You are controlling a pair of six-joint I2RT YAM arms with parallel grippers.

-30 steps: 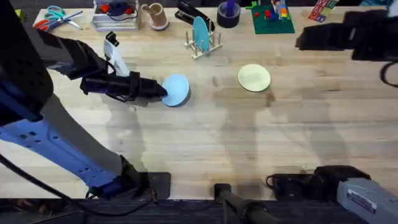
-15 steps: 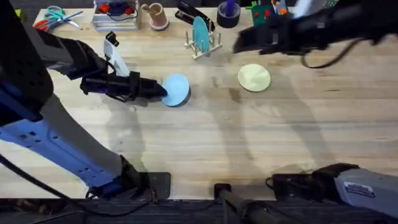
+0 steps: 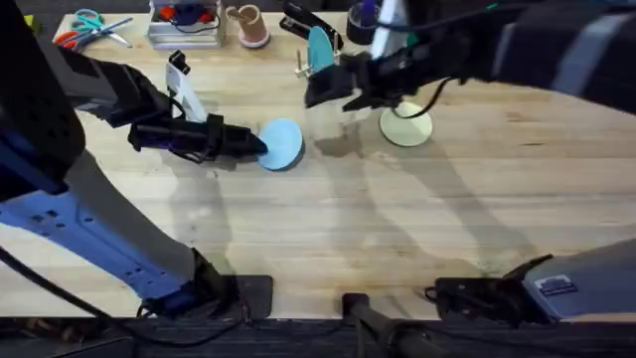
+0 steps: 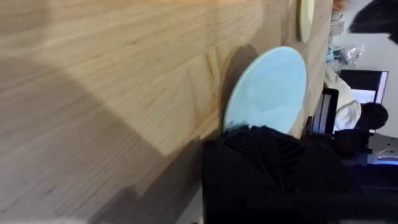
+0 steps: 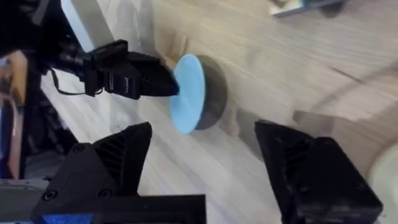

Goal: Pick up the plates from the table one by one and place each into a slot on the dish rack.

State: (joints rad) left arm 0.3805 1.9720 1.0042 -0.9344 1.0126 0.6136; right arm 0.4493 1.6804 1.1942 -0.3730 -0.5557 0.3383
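Gripping blue plate (image 3: 282, 143), L gripper (image 3: 256, 145)

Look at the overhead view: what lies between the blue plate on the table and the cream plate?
Between the blue plate and the cream plate the table is bare wood; the right gripper hangs above that stretch, open, in the overhead view.
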